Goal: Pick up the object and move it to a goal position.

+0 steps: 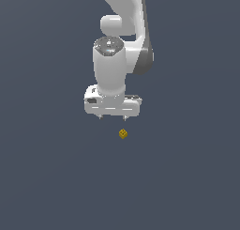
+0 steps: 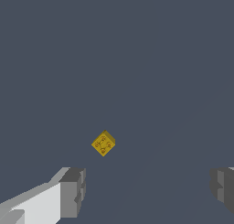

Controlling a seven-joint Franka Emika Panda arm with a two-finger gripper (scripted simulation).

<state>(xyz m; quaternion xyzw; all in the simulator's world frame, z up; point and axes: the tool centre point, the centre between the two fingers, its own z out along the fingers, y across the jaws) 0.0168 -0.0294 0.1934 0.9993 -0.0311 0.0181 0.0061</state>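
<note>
The object [image 1: 123,134] is a tiny yellow-gold cube with darker spots, resting on the dark grey floor. In the exterior view it lies just below my white gripper [image 1: 112,117] and slightly toward that view's right. Both short fingertips point down and stand wide apart, so the gripper is open and holds nothing. In the wrist view the object [image 2: 103,143] shows turned corner-on, some way off from the gripper [image 2: 148,191]. One grey finger pad [image 2: 73,192] sits near it and the other pad [image 2: 224,187] is far across.
The floor [image 1: 47,177] is a plain dark grey surface all around. The white arm [image 1: 123,18] rises behind the gripper toward the top of the exterior view. No marker or other object shows.
</note>
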